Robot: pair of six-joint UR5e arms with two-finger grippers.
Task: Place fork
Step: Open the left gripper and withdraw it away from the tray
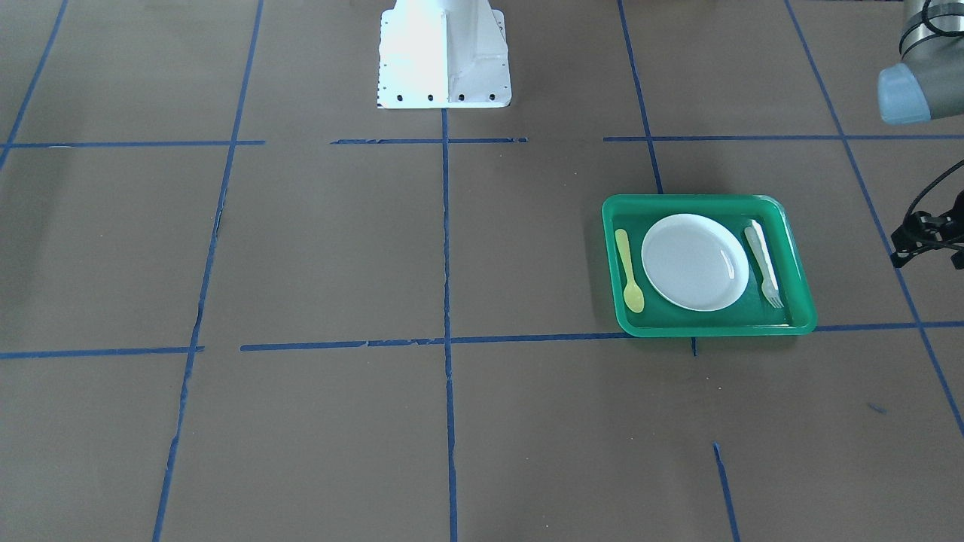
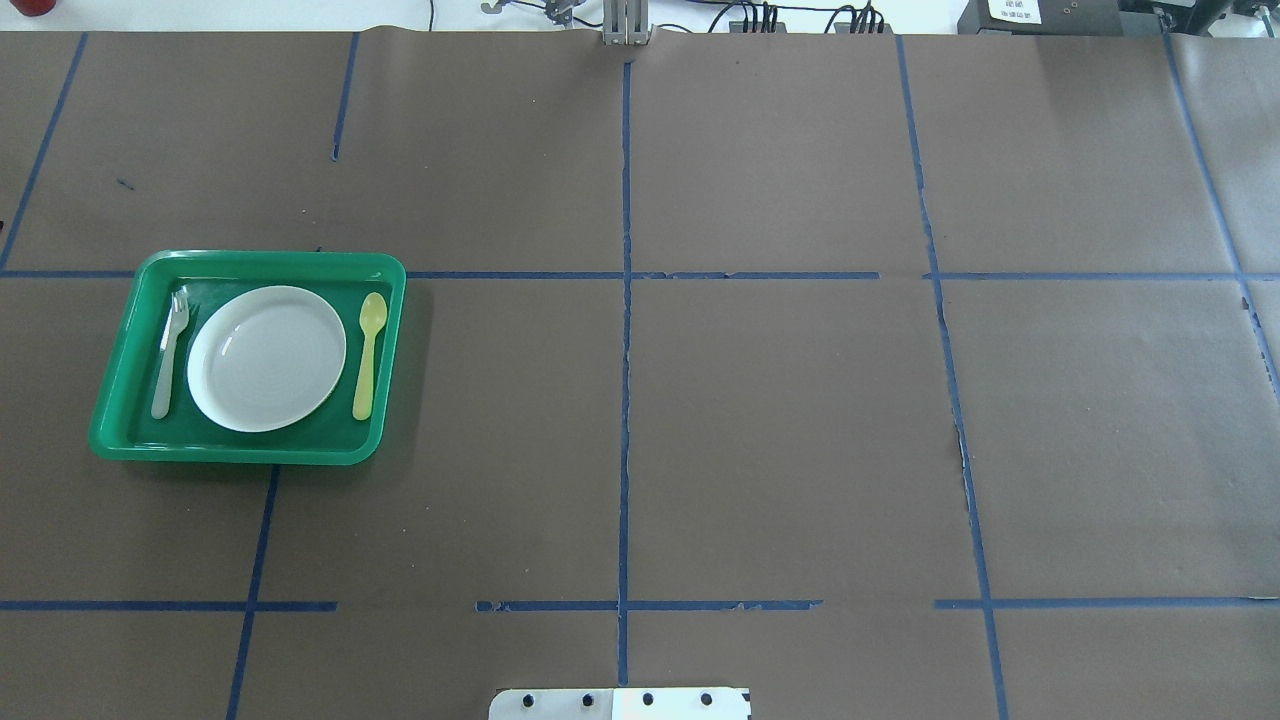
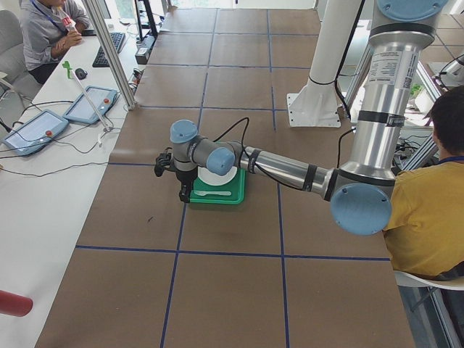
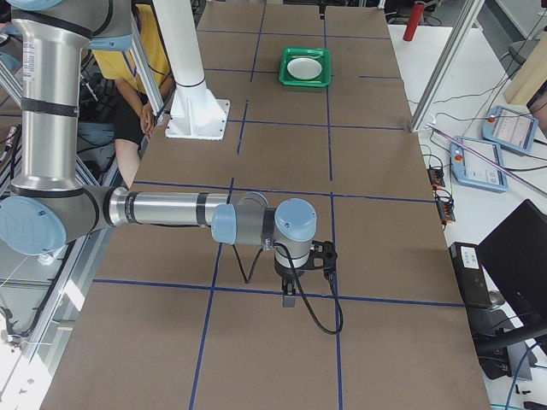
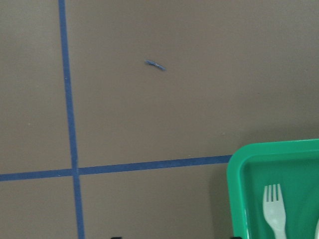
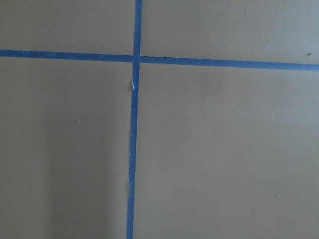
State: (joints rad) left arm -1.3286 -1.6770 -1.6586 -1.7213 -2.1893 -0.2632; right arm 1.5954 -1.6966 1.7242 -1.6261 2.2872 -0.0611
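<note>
The fork [image 2: 168, 355] was seen in the green tray [image 2: 250, 262] near the bench's left edge, tines toward the far edge. It was nearest the left gripper [image 3: 185, 194], whose jaws were open.

Light falls bright, even and soft across the brown tabletop [image 2: 780, 430], with no hard shadows. In the overhead view the green tray [image 2: 230, 450] throws a faint, blurred shadow toward the tabletop's middle. The white robot base [image 1: 444, 53] is washed out in the front-facing view, and the white plate [image 1: 693, 263] carries a thin glare streak. Beyond the tabletop's far edge the overhead view burns to white. Both wrist views are slightly soft. The fork [image 5: 273, 209] has fuzzy edges, and a dim patch sits low left in the right wrist view.
</note>
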